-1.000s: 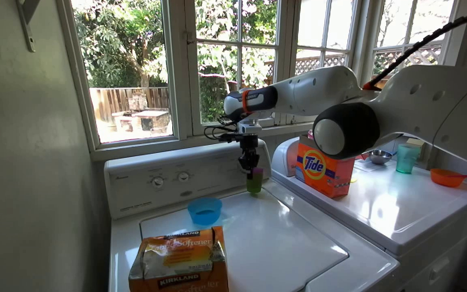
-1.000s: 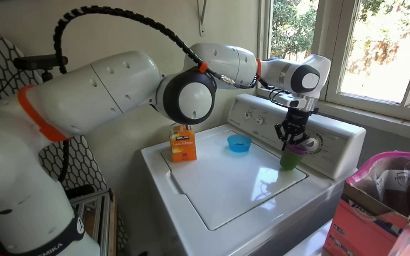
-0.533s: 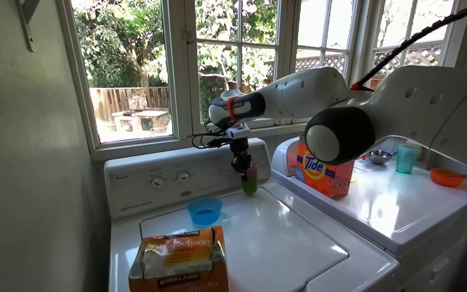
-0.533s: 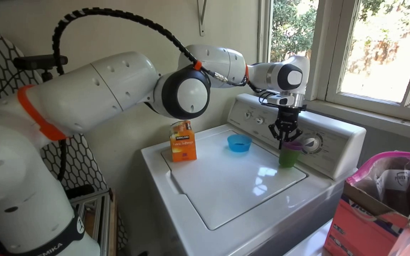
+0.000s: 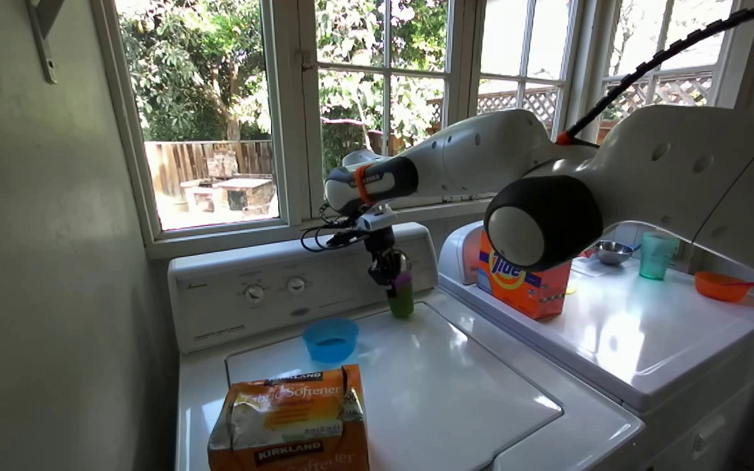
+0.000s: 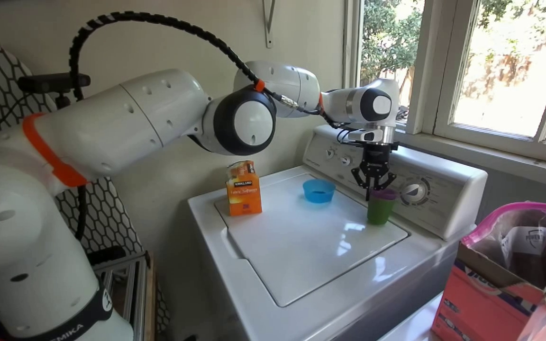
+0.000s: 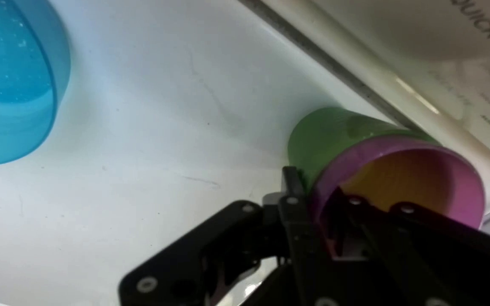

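Observation:
My gripper (image 6: 371, 192) is opening around the near wall of a green cup (image 6: 380, 211) with a purple cup (image 6: 388, 193) nested in it. In the wrist view, one finger of the gripper (image 7: 313, 187) lies outside the green cup (image 7: 326, 131) and the other inside the purple rim (image 7: 468, 182). The inside looks yellow-orange. The cups are almost upright at the back of the white washer lid (image 5: 455, 392), close to the control panel (image 5: 285, 281). I cannot tell if their base touches the lid. A blue bowl (image 5: 330, 340) also shows in the wrist view (image 7: 11, 106).
An orange fabric softener box (image 5: 292, 418) stands on the washer near the wall. A Tide box (image 5: 524, 288) stands on the neighbouring machine, with a teal cup (image 5: 656, 255), a metal bowl (image 5: 612, 253) and an orange bowl (image 5: 720, 288). Windows (image 5: 383, 131) lie behind the arm.
My gripper has moved with the cups to the left in both exterior views, slowing in the last half second. The cups have swung from tilted to nearly upright. The bowl and boxes have not moved.

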Robot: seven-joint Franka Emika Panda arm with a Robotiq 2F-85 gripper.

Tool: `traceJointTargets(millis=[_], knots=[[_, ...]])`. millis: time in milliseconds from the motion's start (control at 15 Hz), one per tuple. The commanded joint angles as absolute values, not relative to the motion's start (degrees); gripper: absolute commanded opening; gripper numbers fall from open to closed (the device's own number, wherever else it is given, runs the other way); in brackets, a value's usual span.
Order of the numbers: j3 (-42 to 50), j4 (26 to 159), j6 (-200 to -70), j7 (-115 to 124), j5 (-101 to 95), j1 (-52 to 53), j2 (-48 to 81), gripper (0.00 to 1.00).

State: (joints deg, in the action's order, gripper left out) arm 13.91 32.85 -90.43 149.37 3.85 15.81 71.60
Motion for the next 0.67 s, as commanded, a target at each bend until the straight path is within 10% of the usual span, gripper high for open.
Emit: traceJointTargets(millis=[0,467,600], knots=[[14.5,34.7,-92.2,149.5,3.2,16.6,71.1,0.47],[13.9,35.2,-91.6,147.2,3.7,16.0,69.9,0.99],[13.6,35.4,-91.7,145.4,4.0,15.7,68.9,1.00]])
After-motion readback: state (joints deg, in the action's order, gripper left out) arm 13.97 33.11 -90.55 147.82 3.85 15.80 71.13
